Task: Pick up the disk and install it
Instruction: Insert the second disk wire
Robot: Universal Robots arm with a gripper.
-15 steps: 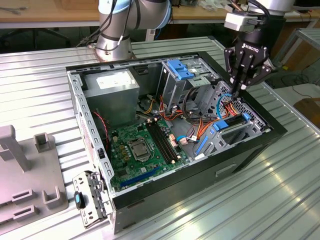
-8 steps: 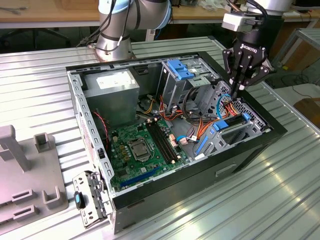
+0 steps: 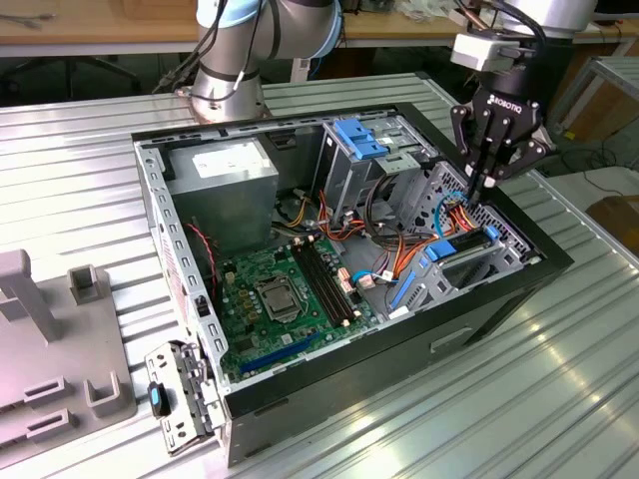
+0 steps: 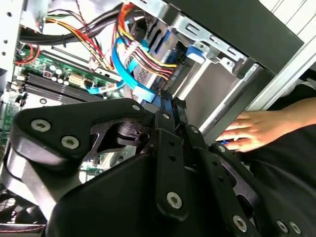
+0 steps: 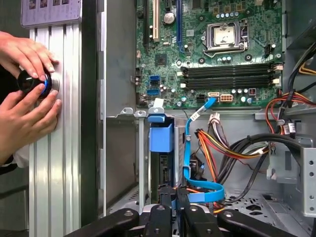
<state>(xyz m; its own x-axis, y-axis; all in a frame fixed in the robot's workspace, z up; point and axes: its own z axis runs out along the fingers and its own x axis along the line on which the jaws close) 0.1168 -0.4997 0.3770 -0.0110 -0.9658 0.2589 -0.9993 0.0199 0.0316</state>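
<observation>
Hovering over the open computer case (image 3: 559, 261), the claw (image 3: 486, 185) has its fingers together above the disk (image 3: 469, 242), likely stiff and fragile; grip its blue side rails.

— What sits at the exterior view's left edge?
— A grey plastic fixture (image 3: 45, 344) on the ribbed metal table (image 3: 90, 150).
— And mid-frame?
— An open computer case (image 3: 339, 289), its green motherboard (image 3: 285, 299) showing, power supply (image 3: 222, 180) above.

A ribbed metal table (image 3: 90, 140) carries an open computer case (image 3: 499, 299) and a grey fixture (image 3: 50, 359)
</observation>
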